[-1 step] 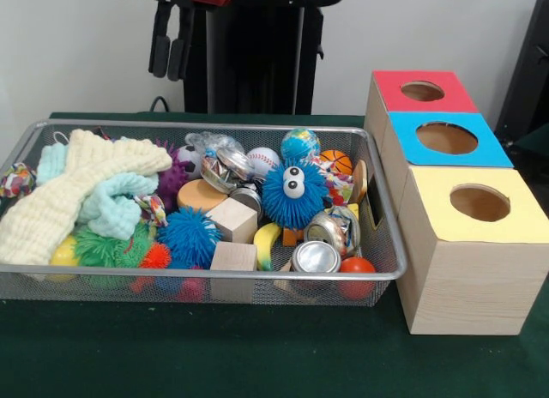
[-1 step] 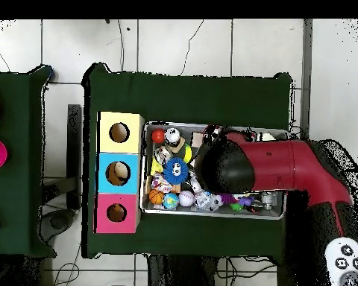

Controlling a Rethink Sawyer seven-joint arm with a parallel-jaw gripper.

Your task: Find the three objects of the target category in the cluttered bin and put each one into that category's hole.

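Note:
A wire mesh bin (image 1: 214,276) holds a heap of mixed objects. In it I see a blue fuzzy ball with googly eyes (image 1: 294,192), wooden blocks (image 1: 232,220), a shiny metal can (image 1: 316,257), a baseball (image 1: 262,160), a globe ball (image 1: 300,144), a small basketball (image 1: 336,161), a banana (image 1: 266,244), a red ball (image 1: 356,268), spiky balls (image 1: 189,237) and knitted cloths (image 1: 77,188). My gripper (image 1: 169,45) hangs high above the bin's back left, closed and holding nothing. In the overhead view the red arm (image 2: 279,165) covers the bin's middle and hides the gripper.
Three wooden boxes stand in a row beside the bin, each with a round hole in its top: red top (image 1: 446,102), blue top (image 1: 485,149), yellow top (image 1: 437,214). Green cloth (image 1: 171,355) covers the table. In the overhead view a second green table (image 2: 18,149) is at the left.

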